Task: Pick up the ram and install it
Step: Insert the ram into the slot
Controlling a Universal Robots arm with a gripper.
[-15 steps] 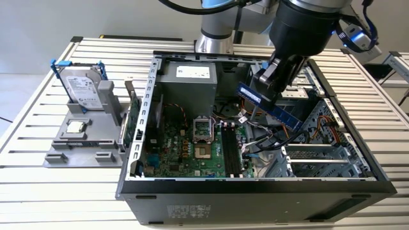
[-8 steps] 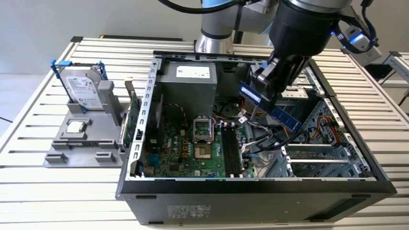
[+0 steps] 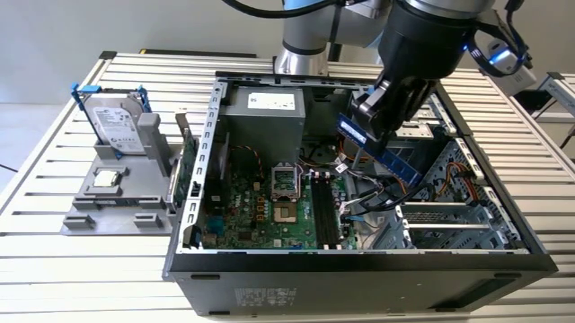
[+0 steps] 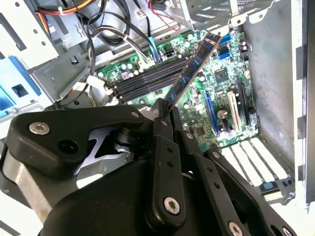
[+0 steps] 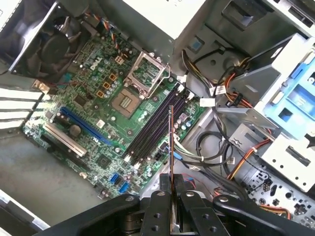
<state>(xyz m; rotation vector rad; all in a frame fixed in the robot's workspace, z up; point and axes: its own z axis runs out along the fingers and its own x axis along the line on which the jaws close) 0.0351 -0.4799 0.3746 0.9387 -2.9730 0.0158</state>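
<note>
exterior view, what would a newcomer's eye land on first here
The dark gripper, shut on the bluish ram, holds it tilted above the open computer case in the exterior view. In the first wrist view the ram hangs edge-on above the green motherboard, near its black memory slots, not seated. At the exterior view's left a silver hard drive stands in a blue bracket.

White labels are seen on the power supply (image 3: 271,101), just to the exterior view's left of the claw (image 3: 382,131), on the hard drive (image 3: 117,124) well off to that side, and on the case front (image 3: 269,296), toward the camera. Their print cannot be made out. White lettering is printed on the motherboard (image 5: 96,61) beyond the claw, and nothing can be read on the ram (image 4: 189,73) clamped in it.
</note>
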